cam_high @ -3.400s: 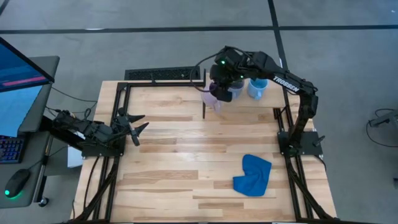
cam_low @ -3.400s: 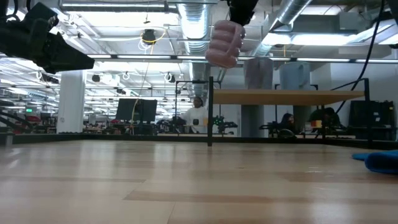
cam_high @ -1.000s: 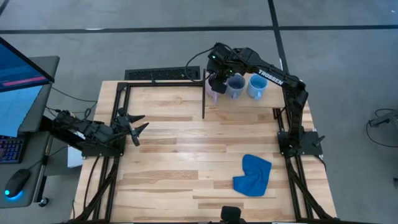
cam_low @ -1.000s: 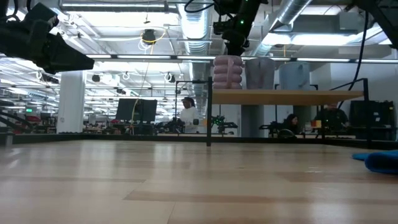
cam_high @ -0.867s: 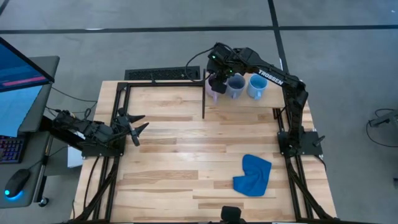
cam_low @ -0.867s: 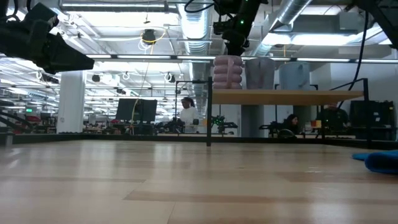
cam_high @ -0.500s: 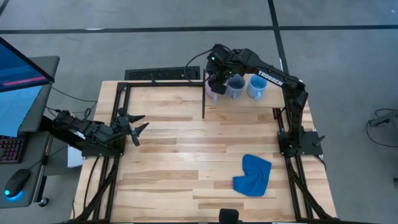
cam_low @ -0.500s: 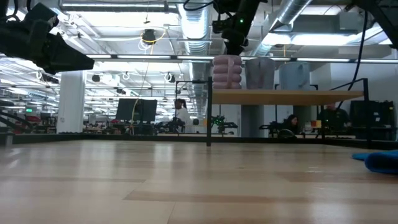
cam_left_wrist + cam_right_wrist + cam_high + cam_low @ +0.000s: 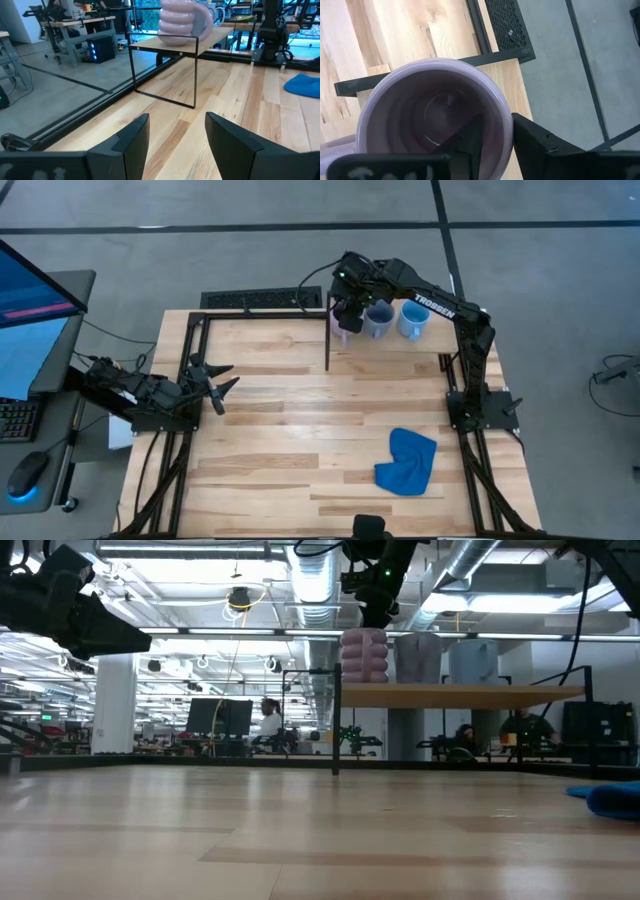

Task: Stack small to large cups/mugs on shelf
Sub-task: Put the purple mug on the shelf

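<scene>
The lilac mug (image 9: 365, 655) stands upright by its base on the left end of the shelf (image 9: 460, 695), beside the grey-blue mug (image 9: 378, 320) and the light blue mug (image 9: 413, 320). My right gripper (image 9: 497, 122) hangs over the lilac mug (image 9: 420, 125) and points steeply down. It is open, with one finger inside the mug and one outside its wall. My left gripper (image 9: 177, 120) waits open at the table's left edge (image 9: 225, 385), holding nothing and facing the shelf (image 9: 200, 40). My right gripper stands astride the lilac mug's rim wall (image 9: 500, 112), on the side away from the handle, coming from above. One finger (image 9: 470, 137) is inside and the other outside. I cannot tell whether either finger touches the wall. The mug rests upright on the shelf.
A crumpled blue cloth (image 9: 408, 462) lies on the plank tabletop at the near right. The shelf stands raised on thin black legs (image 9: 337, 720) at the far right. A monitor and keyboard sit off the table's left side. People move in the room behind.
</scene>
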`<state>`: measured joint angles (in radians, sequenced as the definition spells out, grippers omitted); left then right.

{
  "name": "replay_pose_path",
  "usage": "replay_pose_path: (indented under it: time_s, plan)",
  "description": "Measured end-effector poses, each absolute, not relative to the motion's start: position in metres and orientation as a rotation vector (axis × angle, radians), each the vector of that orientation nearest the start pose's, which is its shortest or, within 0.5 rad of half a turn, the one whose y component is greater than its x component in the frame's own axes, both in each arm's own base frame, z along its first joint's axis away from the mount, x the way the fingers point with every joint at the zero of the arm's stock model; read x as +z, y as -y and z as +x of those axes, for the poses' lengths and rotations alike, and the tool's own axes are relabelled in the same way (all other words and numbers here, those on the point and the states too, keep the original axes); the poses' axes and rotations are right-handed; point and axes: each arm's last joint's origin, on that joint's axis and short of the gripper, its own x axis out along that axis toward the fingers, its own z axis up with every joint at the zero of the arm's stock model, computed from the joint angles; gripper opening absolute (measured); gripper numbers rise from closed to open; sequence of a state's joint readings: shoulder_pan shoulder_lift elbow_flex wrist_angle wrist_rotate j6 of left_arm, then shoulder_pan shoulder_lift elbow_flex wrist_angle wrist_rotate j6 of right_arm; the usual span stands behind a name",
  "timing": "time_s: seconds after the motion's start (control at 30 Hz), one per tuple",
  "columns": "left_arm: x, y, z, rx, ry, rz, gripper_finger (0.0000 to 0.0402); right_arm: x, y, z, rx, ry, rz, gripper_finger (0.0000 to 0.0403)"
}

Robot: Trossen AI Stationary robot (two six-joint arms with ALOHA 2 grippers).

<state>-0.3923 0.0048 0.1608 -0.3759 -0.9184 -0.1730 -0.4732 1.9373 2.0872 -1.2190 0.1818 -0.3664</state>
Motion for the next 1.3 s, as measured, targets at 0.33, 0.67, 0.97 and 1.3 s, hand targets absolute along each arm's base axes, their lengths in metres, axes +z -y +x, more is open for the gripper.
replay_pose_path:
  time_s: [0.33,0.67,0.97,1.3]
  plan:
    - [0.1835,0.0063,0.0753,0.537,-0.13,-0.033,0.0184,0.3617,0.1845,0.3487,-0.388,-1.162,-0.164,0.0138]
    - [0.1835,0.0062,0.0753,0.537,-0.13,-0.033,0.0184,0.3617,0.1847,0.3486,-0.388,-1.162,-0.164,0.0168]
    - [0.1835,0.0063,0.0753,0.537,-0.13,-0.033,0.0184,0.3617,0.1847,0.3487,-0.388,-1.163,-0.166,0.0186]
    - [0.1835,0.0063,0.0753,0.537,-0.128,-0.041,0.0184,0.3619,0.1847,0.3486,-0.386,-1.163,-0.171,0.0212]
